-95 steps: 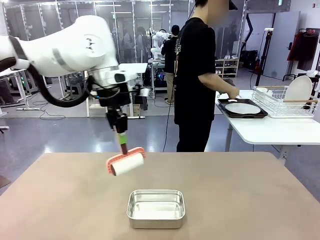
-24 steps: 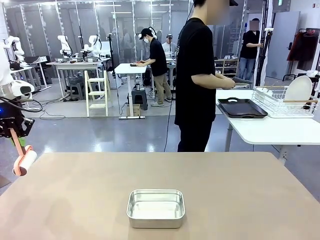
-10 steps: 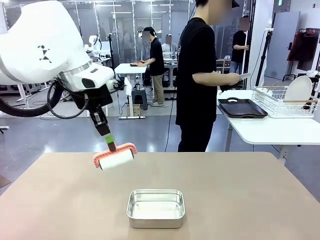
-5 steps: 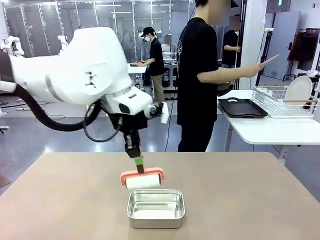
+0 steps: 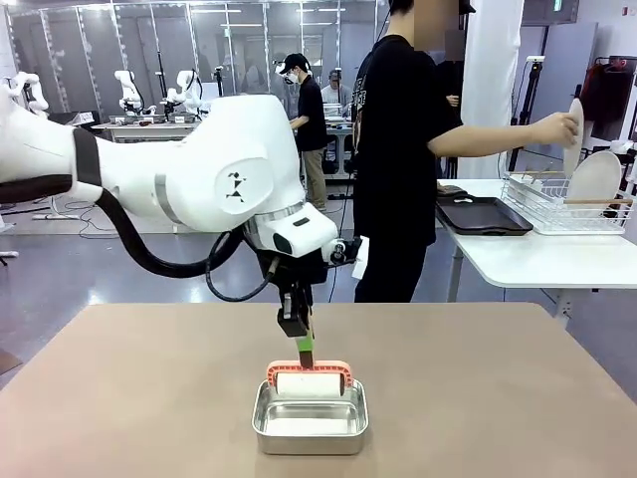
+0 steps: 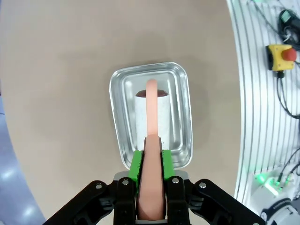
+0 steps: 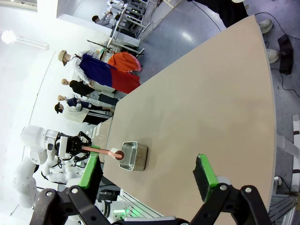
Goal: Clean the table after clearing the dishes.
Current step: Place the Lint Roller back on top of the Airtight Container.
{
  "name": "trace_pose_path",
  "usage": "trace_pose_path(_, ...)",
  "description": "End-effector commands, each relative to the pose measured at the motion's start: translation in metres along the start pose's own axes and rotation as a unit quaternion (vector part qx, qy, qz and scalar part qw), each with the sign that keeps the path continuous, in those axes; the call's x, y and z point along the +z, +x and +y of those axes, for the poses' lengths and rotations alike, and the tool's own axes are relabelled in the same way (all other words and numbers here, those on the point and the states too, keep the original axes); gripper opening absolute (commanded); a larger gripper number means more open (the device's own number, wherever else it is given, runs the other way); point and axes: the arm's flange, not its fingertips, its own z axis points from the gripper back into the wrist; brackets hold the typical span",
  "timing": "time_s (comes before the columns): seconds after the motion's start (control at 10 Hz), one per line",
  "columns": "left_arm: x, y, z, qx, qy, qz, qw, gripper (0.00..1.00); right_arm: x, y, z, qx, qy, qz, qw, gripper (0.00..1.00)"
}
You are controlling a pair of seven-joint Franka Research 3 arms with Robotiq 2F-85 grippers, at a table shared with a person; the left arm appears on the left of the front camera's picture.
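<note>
My left gripper (image 5: 303,341) is shut on the handle of a pink-framed roller (image 5: 310,379) with a white roll. The roller hangs right over a small square steel pan (image 5: 311,416) at the near middle of the tan table (image 5: 478,378); whether it touches the pan I cannot tell. In the left wrist view the green pads of the left gripper (image 6: 150,161) clamp the pink roller handle (image 6: 151,110) above the pan (image 6: 180,117). My right gripper (image 7: 146,172) stands open off the table's side, holding nothing. Dishes: a person holds a white plate (image 5: 574,129) at the wire rack.
A white side table (image 5: 537,259) at the back right carries a dark tray (image 5: 486,215) and a wire rack (image 5: 557,204) with another plate (image 5: 595,179). The person (image 5: 398,159) stands behind the table's far edge, reaching right. The right wrist view shows the pan (image 7: 136,156) far off.
My left arm swung from the table's left side to the middle, carrying the roller over the pan. The person raised a plate from the tray toward the rack.
</note>
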Motion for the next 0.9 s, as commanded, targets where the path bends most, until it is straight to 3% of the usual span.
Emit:
trace_pose_path(0.0, -0.011, 0.002, 0.013, -0.018, -0.011, 0.008, 1.0, 0.21, 0.001, 0.0, 0.003, 0.001, -0.001, -0.001, 1.0, 1.0)
trace_pose_path(0.2, -0.03, 0.003, 0.022, 0.004, 0.012, 0.035, 0.999, 0.21, 0.001, 0.0, 0.003, 0.001, -0.001, -0.001, 1.0, 1.0)
trace_pose_path(0.8, -0.068, 0.005, 0.049, 0.035, 0.015, 0.052, 0.998, 0.21, 0.001, 0.0, 0.003, 0.001, -0.001, -0.001, 1.0, 1.0)
